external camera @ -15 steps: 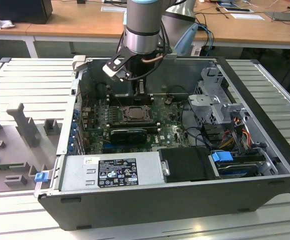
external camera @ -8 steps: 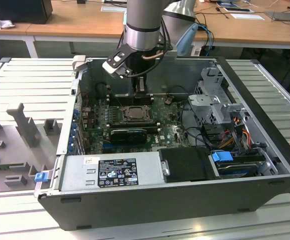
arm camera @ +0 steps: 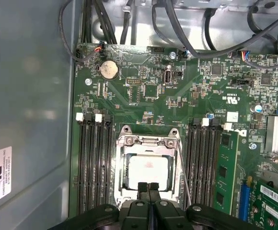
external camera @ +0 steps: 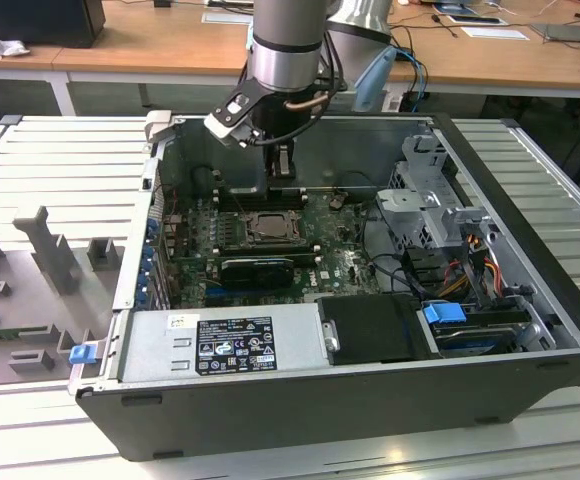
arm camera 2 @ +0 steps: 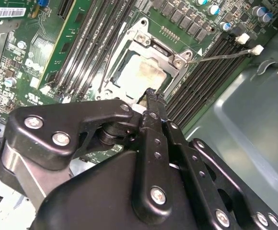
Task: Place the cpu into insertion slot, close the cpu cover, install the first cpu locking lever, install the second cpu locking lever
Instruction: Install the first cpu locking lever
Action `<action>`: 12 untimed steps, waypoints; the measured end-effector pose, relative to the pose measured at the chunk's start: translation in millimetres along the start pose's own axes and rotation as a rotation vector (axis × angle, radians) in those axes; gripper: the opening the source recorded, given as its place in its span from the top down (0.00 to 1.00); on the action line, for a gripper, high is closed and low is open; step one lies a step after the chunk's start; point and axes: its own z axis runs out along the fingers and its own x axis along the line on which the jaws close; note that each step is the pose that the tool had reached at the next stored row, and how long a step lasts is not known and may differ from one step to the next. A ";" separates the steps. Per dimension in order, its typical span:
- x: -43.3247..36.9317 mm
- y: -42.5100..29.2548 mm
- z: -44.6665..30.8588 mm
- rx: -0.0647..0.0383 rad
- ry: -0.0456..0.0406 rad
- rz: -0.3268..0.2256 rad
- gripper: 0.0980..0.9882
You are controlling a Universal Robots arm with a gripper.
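Silver-grey cpu [external camera: 270, 228], mid-frame in the exterior view, is seated in the insertion slot [arm camera: 123, 193] under the cpu cover [arm camera: 148, 141]; gripper [arm camera: 148, 186] fingers are pressed together. Light, rigid, fragile: edge-holding is judged safest.

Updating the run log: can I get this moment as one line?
gripper shut, at slot edge | cpu in slot | cover down over cpu

A ribbed, silvery counter [external camera: 65, 165] carries everything here. Sitting on it, a black computer case [external camera: 370, 400] lies on its side, open upward. Off to the exterior view's left, a grey rack [external camera: 45, 255] with upright blocks rests on the counter too, near the case.
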 end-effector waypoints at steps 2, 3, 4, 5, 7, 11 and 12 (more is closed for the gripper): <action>0.0 0.0 -1.3 0.000 0.0000 0.000 0.99; 0.0 -0.1 -2.5 0.000 0.0000 0.000 0.99; 0.0 -0.1 -3.1 0.000 0.0001 0.000 0.99; 0.0 -0.1 -3.6 0.000 0.0001 0.000 0.99; 0.0 -0.1 -5.0 0.000 0.0001 0.000 0.99; 0.0 -0.2 -8.1 0.000 0.0000 0.000 0.99; 0.0 -0.2 -8.6 0.000 0.0000 0.000 0.99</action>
